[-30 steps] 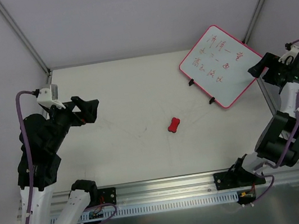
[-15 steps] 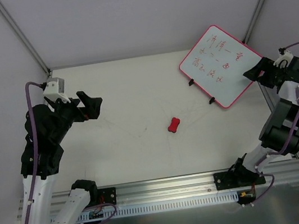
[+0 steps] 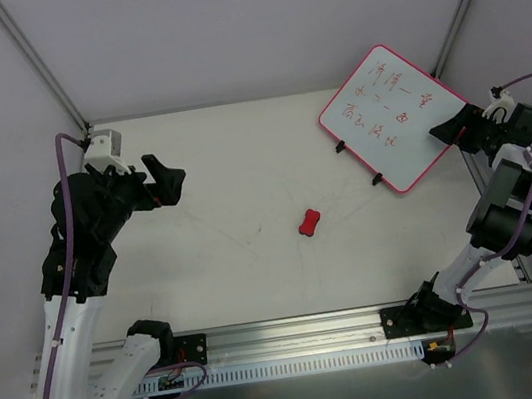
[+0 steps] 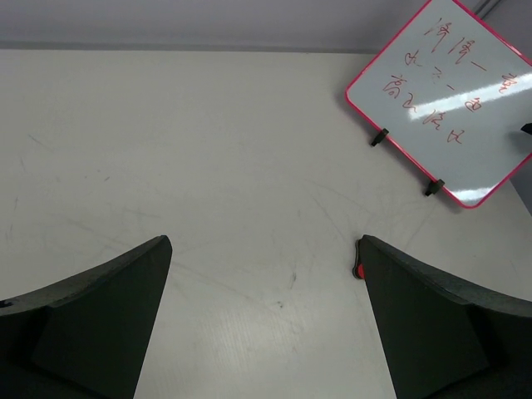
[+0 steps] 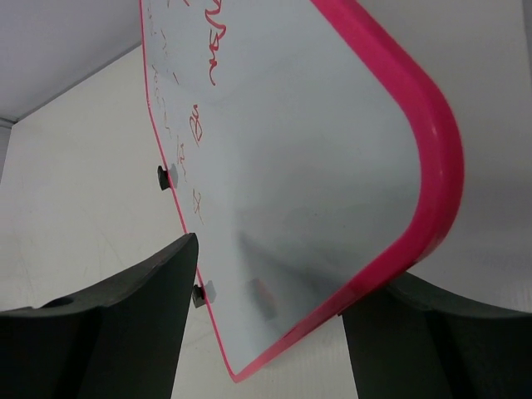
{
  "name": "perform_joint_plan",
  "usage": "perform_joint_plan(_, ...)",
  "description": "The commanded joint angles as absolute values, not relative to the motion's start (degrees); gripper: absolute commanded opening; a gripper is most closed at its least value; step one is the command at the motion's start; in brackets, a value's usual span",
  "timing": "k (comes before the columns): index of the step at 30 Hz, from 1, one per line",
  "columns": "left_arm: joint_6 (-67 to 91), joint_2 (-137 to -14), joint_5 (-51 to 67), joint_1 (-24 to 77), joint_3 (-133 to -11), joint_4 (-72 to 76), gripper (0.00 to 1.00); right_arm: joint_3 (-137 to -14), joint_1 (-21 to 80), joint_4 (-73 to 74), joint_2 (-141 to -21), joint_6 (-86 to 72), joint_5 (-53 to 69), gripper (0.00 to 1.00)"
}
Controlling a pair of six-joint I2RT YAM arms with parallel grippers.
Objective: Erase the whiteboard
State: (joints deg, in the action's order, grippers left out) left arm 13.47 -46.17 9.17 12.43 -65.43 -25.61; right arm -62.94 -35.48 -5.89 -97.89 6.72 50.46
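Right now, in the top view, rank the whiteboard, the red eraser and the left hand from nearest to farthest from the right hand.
1. Whiteboard, at the right hand itself, far right corner.
2. Red eraser, mid-table.
3. Left hand, across the table on the left.

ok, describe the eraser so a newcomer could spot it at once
On the pale table, the whiteboard sits in the far right corner. The eraser lies alone near the table's middle, left of the whiteboard and closer to the near edge. It is small, bone-shaped and red with black sides; the whiteboard is big, flat and white with a pink-red frame.
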Motion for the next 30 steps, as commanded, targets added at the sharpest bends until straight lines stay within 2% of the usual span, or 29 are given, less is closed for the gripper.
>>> perform_joint_plan(1,13.6,-46.3,11.2,12.8,-67.7,-23.7,0.99,-63.7,-35.9,-10.4,-100.1,5.5,54.6,0.68)
perform_joint_plan(10,13.8,-47.1,12.7,12.9,-67.2,-23.7,0.99,-63.3,-35.9,-13.4,-101.2,3.7,55.9,0.53)
perform_joint_plan(11,13.6,-47.3,12.8,12.8,-67.1,-23.7,0.99,-63.3,-35.9,-13.7,-101.3,3.4,56.1,0.46)
perform_joint_plan(13,13.6,-47.3,12.9,12.9,-67.1,-23.7,0.99,-63.4,-35.9,-13.8,-101.5,3.2,56.4,0.43)
perform_joint_plan(15,13.4,-47.2,12.9,12.9,-67.0,-23.7,0.99,-63.4,-35.9,-13.7,-101.6,3.3,56.8,0.34)
perform_joint_plan(19,13.2,-46.8,12.8,12.9,-67.0,-23.7,0.99,-63.2,-35.8,-13.8,-101.3,3.3,57.3,0.28)
perform_joint_plan(20,13.2,-46.8,12.8,12.8,-67.0,-23.7,0.99,-63.1,-35.8,-13.9,-101.2,3.3,57.4,0.21)
perform_joint_plan(22,13.1,-46.6,12.8,12.8,-66.8,-23.7,0.99,-63.0,-35.8,-13.8,-101.0,3.2,57.8,0.19)
perform_joint_plan(24,13.1,-46.4,12.8,12.8,-66.6,-23.7,0.99,-62.9,-35.8,-14.1,-100.6,3.1,58.6,0.00)
perform_joint_plan(30,13.1,-45.8,13.1,12.8,-66.1,-23.7,0.97,-62.8,-35.8,-16.2,-98.1,0.8,60.4,0.00)
